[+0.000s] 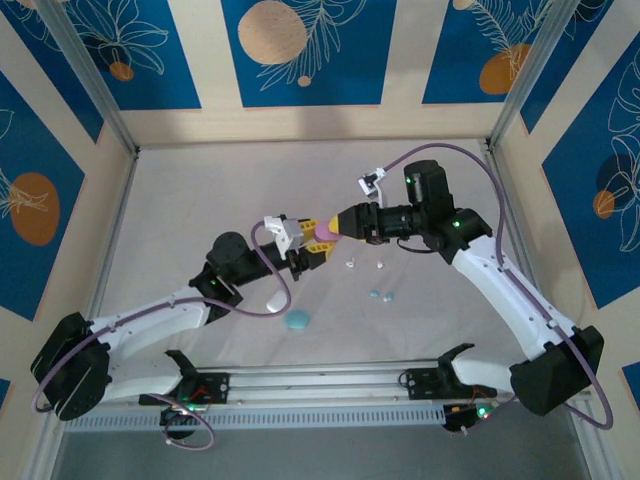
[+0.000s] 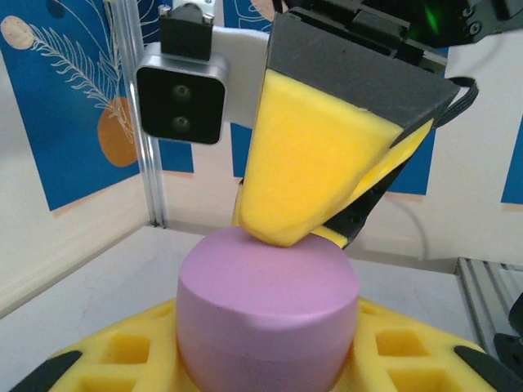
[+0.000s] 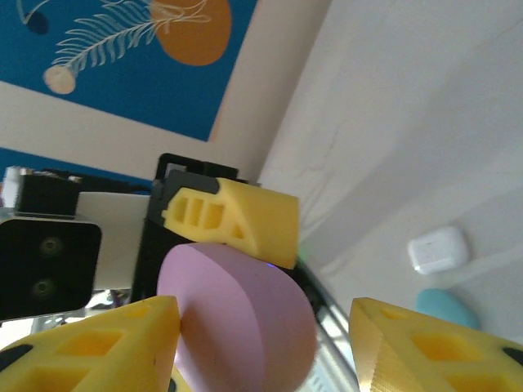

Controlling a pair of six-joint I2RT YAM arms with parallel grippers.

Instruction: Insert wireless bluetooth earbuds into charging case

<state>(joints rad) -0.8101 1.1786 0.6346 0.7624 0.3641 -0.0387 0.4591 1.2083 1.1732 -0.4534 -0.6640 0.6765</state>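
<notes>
From above, the left tool (image 1: pixel 315 243) is pinching the pink case (image 1: pixel 325 235) over the middle of the surface (image 1: pixel 180 220), and the right tool (image 1: pixel 336 230) is facing it from the opposite side. White earbuds (image 1: pixel 350 265) and cyan earbuds (image 1: pixel 382 294) are lying loose nearby, close to a cyan case (image 1: pixel 297 320).

In the left wrist view, the pink case (image 2: pixel 265 302) is sitting clamped between the left tool's yellow fingers (image 2: pixel 122 351), with one right-tool finger (image 2: pixel 310 155) touching its top.

In the right wrist view, the right tool (image 3: pixel 270 351) is standing spread. The pink case (image 3: pixel 237 318) is lying against one finger and clear of the other. A white case (image 3: pixel 439 249) and the cyan case (image 3: pixel 445 306) are resting on the surface beyond.
</notes>
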